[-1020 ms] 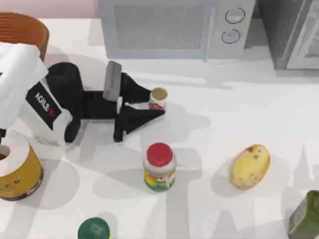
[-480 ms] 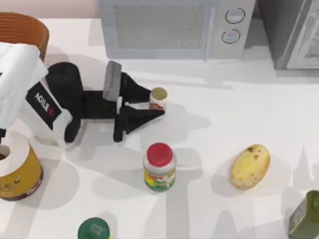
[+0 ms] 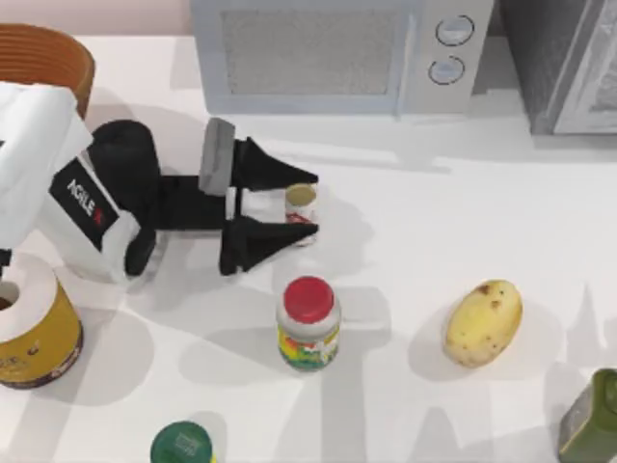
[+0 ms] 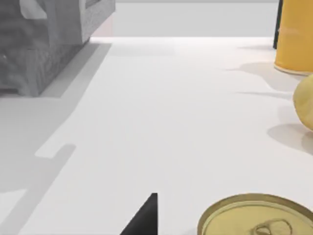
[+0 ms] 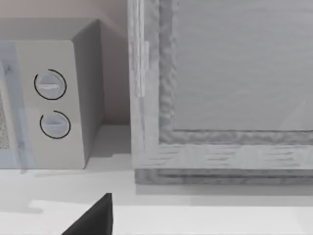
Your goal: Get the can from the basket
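My left gripper [image 3: 303, 201] lies low over the white counter [image 3: 463, 212], reaching toward the top view's right, in front of the microwave [image 3: 337, 53]. Its two black fingers [image 3: 280, 174] are spread wide, one on either side of the can [image 3: 301, 206]; gaps show between each fingertip and the can, so nothing is gripped. The can stands upright on the counter between the fingers, gold top up, white and red label on its side. In the left wrist view the can's gold lid [image 4: 259, 218] with pull tab sits close under the camera, with one dark fingertip [image 4: 144, 218] just beside it.

The basket [image 3: 43, 58] stands at the counter's far left corner, well apart from the can, partly hidden by my left arm's white housing [image 3: 34, 154].

A red-lidded jar [image 3: 308, 323] stands near the can, on the side toward the near edge. A potato [image 3: 484, 321] lies to the jar's right. A yellow canister [image 3: 34, 328] stands at the left edge.

The right wrist view shows the microwave's two dials [image 5: 51, 105], a grey cabinet [image 5: 220, 88] and one dark fingertip [image 5: 93, 220] of my right gripper; I cannot tell how its fingers stand.
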### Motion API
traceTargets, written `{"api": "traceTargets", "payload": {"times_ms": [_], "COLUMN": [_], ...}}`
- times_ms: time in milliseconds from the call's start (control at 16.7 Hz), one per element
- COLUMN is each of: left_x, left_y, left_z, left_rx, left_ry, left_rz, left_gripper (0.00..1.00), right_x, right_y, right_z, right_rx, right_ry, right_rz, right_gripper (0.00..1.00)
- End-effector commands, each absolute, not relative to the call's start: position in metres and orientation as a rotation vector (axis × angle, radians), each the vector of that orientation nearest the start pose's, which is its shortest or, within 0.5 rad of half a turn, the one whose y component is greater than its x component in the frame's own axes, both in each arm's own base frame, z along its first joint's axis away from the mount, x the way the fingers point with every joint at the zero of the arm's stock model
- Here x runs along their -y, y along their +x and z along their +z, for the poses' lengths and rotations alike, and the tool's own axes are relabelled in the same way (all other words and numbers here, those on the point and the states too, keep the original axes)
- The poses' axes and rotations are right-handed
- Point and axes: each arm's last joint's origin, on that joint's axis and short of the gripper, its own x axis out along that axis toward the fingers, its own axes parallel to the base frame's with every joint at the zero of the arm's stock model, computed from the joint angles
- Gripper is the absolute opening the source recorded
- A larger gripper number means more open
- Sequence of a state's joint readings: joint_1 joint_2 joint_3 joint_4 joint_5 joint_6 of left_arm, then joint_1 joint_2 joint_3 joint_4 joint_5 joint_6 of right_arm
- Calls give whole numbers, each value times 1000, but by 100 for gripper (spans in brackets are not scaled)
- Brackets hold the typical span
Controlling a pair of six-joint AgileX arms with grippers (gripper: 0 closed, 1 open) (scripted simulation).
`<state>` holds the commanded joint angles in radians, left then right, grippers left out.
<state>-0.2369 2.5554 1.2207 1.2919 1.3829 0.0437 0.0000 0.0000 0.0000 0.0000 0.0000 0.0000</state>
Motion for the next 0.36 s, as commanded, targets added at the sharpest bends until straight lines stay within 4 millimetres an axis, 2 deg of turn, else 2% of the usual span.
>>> {"api": "traceTargets", "payload": {"times_ms": [360], "left_x": [127], "left_y": [417], "left_z": [18], "left_rx": [0], "left_ry": [0], "left_rz": [-1591], "left_gripper": [100], "right_x": [1], "right_y": [106], "right_z": [160], "right_rx": [0], "right_ry": [0], "right_rz": [0], "right_gripper": [100]}}
